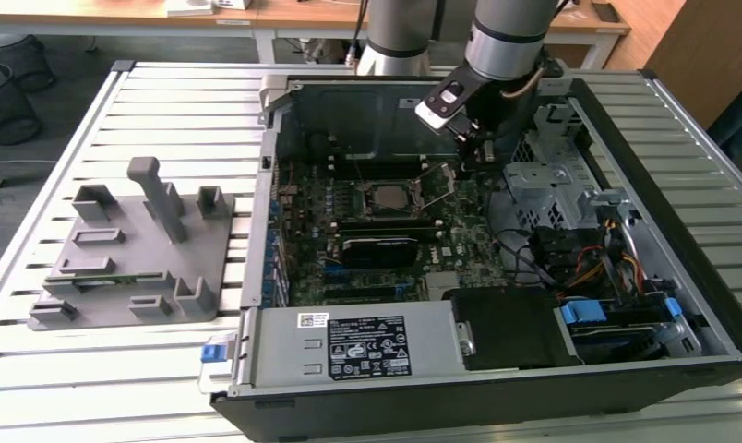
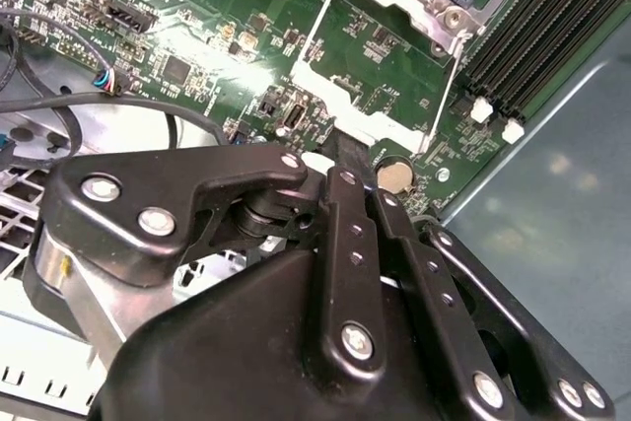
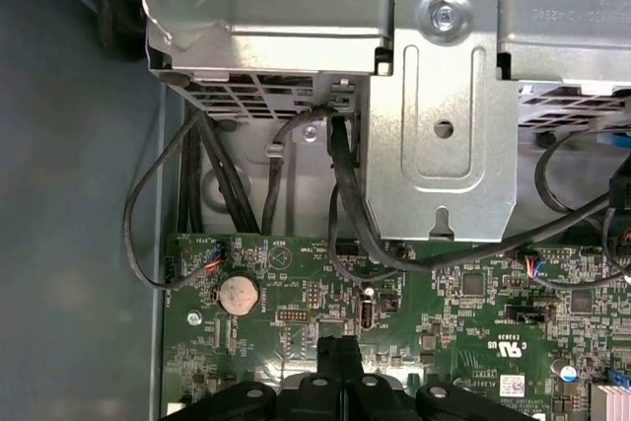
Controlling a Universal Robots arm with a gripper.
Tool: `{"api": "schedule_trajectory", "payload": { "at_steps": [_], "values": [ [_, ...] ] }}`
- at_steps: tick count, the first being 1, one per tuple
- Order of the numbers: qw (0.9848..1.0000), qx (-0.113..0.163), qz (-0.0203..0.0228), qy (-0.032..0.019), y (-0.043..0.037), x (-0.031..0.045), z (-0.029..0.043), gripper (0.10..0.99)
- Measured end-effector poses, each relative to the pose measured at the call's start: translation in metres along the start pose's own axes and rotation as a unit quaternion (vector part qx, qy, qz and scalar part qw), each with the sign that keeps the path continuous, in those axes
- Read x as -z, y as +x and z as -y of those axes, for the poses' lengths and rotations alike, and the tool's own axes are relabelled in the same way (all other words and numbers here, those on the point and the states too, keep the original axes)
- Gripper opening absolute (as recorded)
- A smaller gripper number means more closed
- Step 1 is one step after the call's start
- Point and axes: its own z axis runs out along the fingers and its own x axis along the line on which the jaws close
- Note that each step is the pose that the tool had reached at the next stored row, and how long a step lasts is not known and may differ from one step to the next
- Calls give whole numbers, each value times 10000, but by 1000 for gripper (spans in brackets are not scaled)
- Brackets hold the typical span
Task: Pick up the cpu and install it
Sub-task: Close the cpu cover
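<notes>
The cpu (image 1: 384, 196) sits in the socket (image 1: 411, 209), so placing looks done; its frame (image 2: 340, 98) stands open on the exterior view's right, the clenched, empty gripper (image 2: 340, 153) at its edge

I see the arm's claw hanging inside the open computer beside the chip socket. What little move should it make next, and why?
Probably ease the shut black gripper toward the hinged silver metal frame to tip it shut. The square silver-topped cpu already seems to lie in its socket, while that frame stands open beside it.
</notes>
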Motion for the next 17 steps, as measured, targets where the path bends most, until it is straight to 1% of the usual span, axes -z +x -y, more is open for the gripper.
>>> {"api": "schedule_trajectory", "payload": {
  "at_steps": [6,10,12,17],
  "values": [
    [9999,-2,-2,119,0,0,9,106],
    [9998,-3,-5,181,1,1,17,106],
    [9998,-2,-5,195,1,3,24,106],
    [9998,-2,-5,204,1,13,57,106]
  ]
}}
